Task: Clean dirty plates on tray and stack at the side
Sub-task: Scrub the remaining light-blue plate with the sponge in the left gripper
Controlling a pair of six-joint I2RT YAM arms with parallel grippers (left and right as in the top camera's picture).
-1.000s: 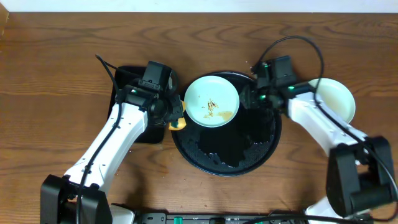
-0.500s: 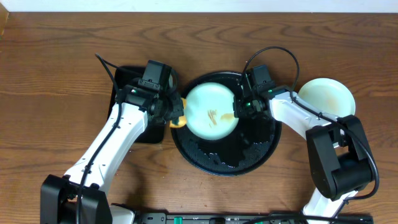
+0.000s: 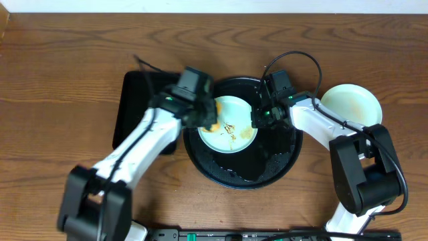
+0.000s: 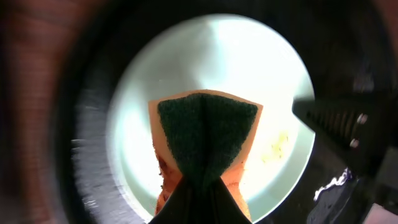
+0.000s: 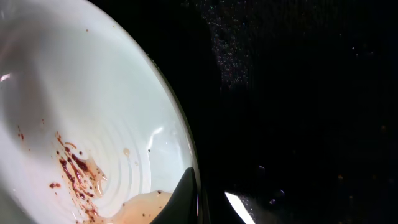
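Observation:
A pale aqua dirty plate (image 3: pixel 231 136) with brown smears lies on the round black tray (image 3: pixel 267 167). My left gripper (image 3: pixel 206 118) is shut on an orange sponge (image 3: pixel 212 124) and holds it over the plate's left part. In the left wrist view, the left gripper (image 4: pixel 202 190) pinches the sponge (image 4: pixel 208 124), dark green face toward the camera. My right gripper (image 3: pixel 257 118) is shut on the plate's right rim. In the right wrist view, the right gripper (image 5: pixel 208 199) straddles the rim of the smeared plate (image 5: pixel 81 112).
A pale plate (image 3: pixel 353 106) with a yellowish inside sits on the wood table (image 3: pixel 67 67) at the right of the tray; plates under it cannot be told. A rectangular black tray (image 3: pixel 137 114) lies left of the round tray. The round tray's floor (image 5: pixel 298 93) looks wet.
My left arm has swung right from beside the rectangular tray, carrying the sponge over the plate. My right gripper moved in and closed on the plate's rim, and now stays there.

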